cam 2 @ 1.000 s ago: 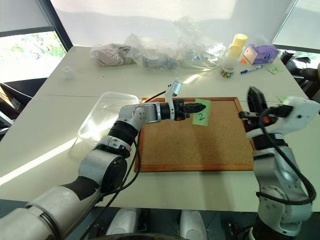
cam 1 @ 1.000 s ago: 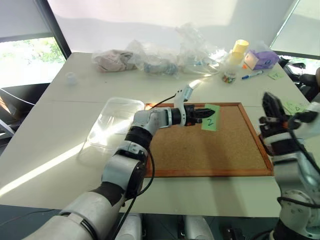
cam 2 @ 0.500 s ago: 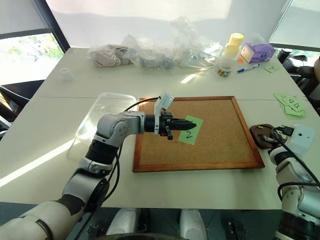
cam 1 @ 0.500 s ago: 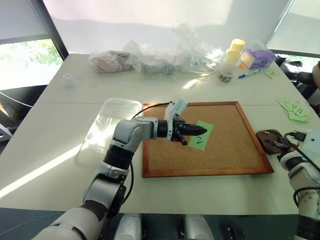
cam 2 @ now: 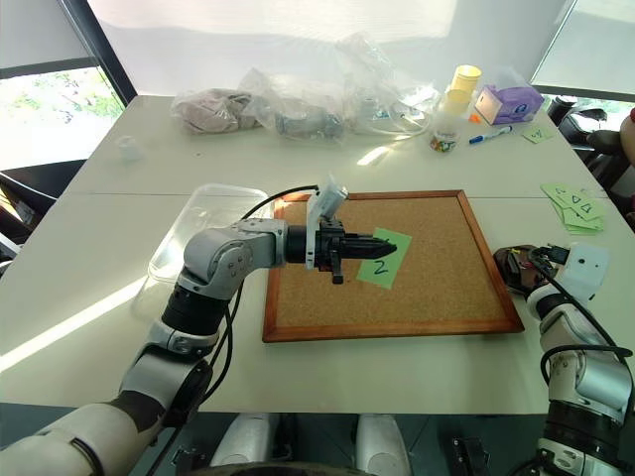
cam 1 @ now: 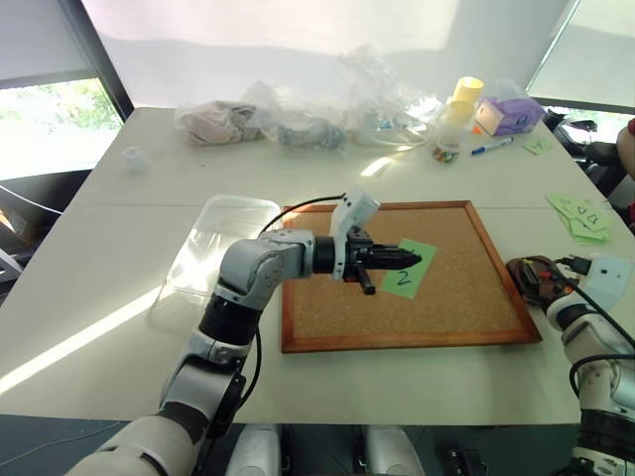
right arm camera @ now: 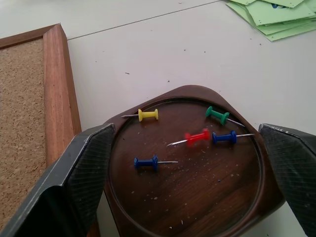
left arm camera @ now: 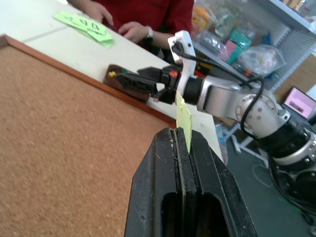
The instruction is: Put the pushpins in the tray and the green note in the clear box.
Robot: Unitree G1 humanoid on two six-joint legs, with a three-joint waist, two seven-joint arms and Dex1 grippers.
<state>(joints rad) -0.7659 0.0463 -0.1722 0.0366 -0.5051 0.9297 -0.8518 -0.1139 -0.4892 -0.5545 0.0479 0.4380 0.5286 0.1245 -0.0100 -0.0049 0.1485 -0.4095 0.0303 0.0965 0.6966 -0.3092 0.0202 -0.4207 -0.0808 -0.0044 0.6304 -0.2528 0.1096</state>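
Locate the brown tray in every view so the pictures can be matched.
Left eye view: tray, right edge, beside the corkboard.
Right eye view: tray, right of corkboard.
Left wrist view: tray, past the corkboard's edge.
Right wrist view: tray, centre, holding pushpins.
Shared landmark: the corkboard's wooden frame.

White table (cam 1: 119,297) carries the corkboard (cam 1: 446,307). Relative to the corkboard: clear box (cam 1: 220,243) touching its left edge, tray (cam 1: 528,278) (pushpins (right arm camera: 197,137) inside) just right, plastic bags (cam 1: 298,119) beyond.

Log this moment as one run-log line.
left hand: shut on green note, above corkboard | right hand: open over tray | pushpins: five in tray | clear box: no note inside
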